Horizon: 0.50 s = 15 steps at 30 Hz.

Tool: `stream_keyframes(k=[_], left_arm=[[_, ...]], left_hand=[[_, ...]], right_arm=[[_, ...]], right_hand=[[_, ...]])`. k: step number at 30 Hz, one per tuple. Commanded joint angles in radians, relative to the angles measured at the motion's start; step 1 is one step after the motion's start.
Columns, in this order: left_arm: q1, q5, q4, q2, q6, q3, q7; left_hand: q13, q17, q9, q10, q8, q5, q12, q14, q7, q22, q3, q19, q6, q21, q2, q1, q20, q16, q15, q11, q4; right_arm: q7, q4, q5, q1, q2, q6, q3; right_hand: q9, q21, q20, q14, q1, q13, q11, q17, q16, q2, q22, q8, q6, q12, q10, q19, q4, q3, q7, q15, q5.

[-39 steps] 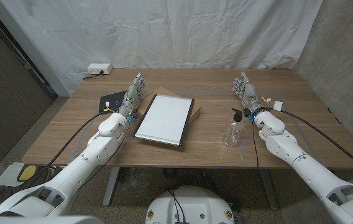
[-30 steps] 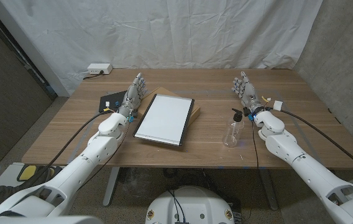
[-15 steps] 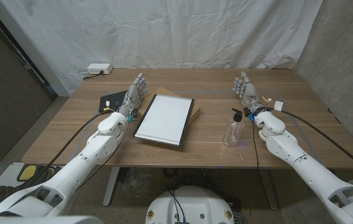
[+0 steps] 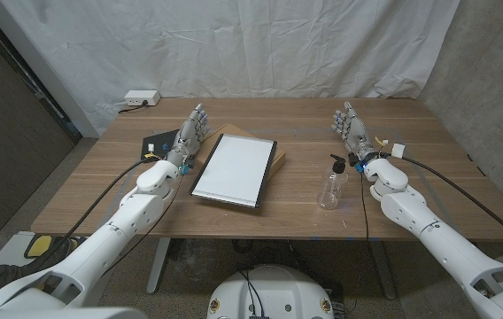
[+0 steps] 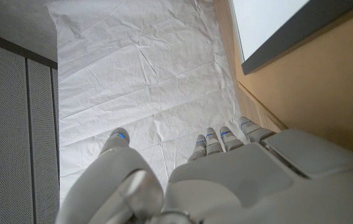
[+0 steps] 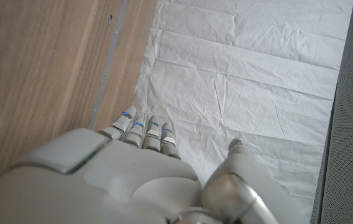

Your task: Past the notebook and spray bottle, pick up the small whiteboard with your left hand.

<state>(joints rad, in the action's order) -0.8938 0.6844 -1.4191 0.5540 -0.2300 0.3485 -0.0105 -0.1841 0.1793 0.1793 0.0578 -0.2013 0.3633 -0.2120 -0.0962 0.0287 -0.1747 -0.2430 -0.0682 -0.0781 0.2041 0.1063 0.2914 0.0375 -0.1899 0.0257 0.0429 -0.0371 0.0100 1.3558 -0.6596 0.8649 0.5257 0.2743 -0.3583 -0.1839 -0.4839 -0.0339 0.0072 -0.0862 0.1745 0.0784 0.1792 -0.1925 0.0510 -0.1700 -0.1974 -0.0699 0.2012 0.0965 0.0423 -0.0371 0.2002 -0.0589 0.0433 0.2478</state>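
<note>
The small whiteboard (image 4: 234, 169) lies mid-table atop a brown notebook (image 4: 277, 159), just right of the left hand (image 4: 189, 135), which stands released, fingers extended, placed for the pickup. Right hand (image 4: 349, 125) waits released beyond the spray bottle (image 4: 331, 184).

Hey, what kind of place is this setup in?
Probably a lab or workshop test bay: a white sheet backdrop hangs behind the wooden table, with bare grey walls alongside.

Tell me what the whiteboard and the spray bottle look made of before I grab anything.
Whiteboard: smooth white writing face in a thin dark frame, likely plastic or metal; the frame material is unclear. Spray bottle: clear body, probably plastic, since the table shows through it, with a black nozzle on top.
</note>
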Motion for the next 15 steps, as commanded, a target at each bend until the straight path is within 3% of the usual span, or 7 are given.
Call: stream_keyframes(k=[1, 15], left_arm=[[-0.042, -0.008, -0.058, 0.024, -0.001, -0.015, 0.033], [-0.070, -0.010, -0.092, 0.049, -0.007, -0.032, 0.039]], left_hand=[[-0.003, 0.001, 0.006, -0.004, -0.005, 0.006, 0.000, 0.005, -0.002, -0.004, -0.005, 0.002, 0.002, 0.002, -0.003, 0.011, 0.039, -0.003, -0.002, -0.005, 0.001], [-0.003, 0.001, 0.006, -0.007, -0.005, 0.007, 0.000, 0.006, 0.000, -0.004, -0.007, 0.001, 0.005, 0.001, -0.009, 0.019, 0.038, -0.002, -0.003, -0.005, 0.004]], right_arm=[[0.005, -0.003, 0.001, -0.006, -0.004, 0.001, -0.003], [-0.005, 0.003, 0.005, -0.004, -0.011, 0.013, -0.002]], right_hand=[[-0.002, 0.009, -0.009, 0.004, -0.015, 0.005, 0.003, 0.003, -0.003, 0.000, -0.006, -0.002, -0.008, 0.008, 0.019, -0.003, -0.008, 0.001, 0.001, 0.011, 0.007], [-0.003, 0.014, -0.009, 0.005, -0.016, 0.005, 0.002, 0.003, -0.003, 0.000, -0.006, -0.002, -0.009, 0.008, 0.021, -0.006, -0.009, 0.000, 0.001, 0.009, 0.007]])
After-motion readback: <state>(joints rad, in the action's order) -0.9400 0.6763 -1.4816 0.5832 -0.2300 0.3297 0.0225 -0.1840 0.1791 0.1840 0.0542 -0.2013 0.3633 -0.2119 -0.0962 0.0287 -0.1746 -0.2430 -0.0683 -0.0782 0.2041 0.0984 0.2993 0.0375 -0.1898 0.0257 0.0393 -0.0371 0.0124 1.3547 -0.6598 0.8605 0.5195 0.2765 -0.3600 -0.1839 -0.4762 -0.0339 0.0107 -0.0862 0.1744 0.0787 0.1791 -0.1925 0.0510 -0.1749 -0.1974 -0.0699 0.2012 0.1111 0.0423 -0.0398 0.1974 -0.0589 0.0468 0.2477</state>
